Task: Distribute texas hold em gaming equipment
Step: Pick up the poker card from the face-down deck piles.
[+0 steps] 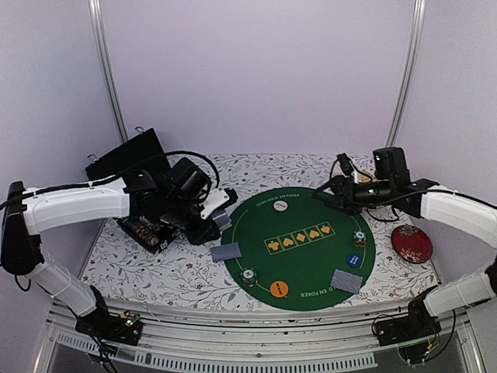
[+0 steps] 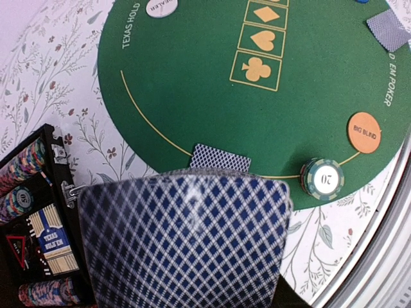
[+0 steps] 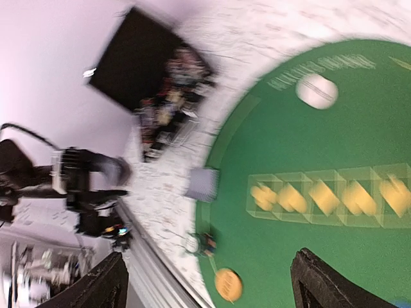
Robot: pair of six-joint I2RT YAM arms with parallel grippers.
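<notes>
Left claw [image 1: 221, 216]: partly closed on a deck [image 2: 186, 244] of blue diamond-backed cards. The deck fills the low centre of the wrist view, clear of the surface [image 1: 155, 264], and hides the jaws.
Right claw [image 3: 210, 273]: jaws wide apart with nothing between them. It hangs over the far right of the mat [image 2: 192, 83], and its own view is blurred.
Deck, handling: probably light, thin and slick card on card. A pinch across the faces should keep it squared, but a slack one could let the lower cards fan or slide out. How many cards it holds cannot be told.
Card [image 2: 220, 158]: face down across the mat's near-left rim, and whether it is one card or a small pile is unclear. A second card [image 1: 347, 280] lies at the near-right rim. Lying flat on felt, either would be hard to get under, so an overhanging edge looks like the best place to take hold.
Chips [image 2: 322, 179]: a short striped stack on the mat's gold line, near the orange disc [image 2: 364, 132]. A second stack [image 1: 358, 238] sits just beyond the blue disc [image 1: 354, 260]. Both are likely rigid but easy to topple, so a low grip across the sides suits them best.
White disc [image 2: 160, 6]: at the mat's far side. Like the other discs it is thin and flat, with little to pinch.
Case [image 2: 38, 244]: open, left of the mat, with more chips racked inside.
</notes>
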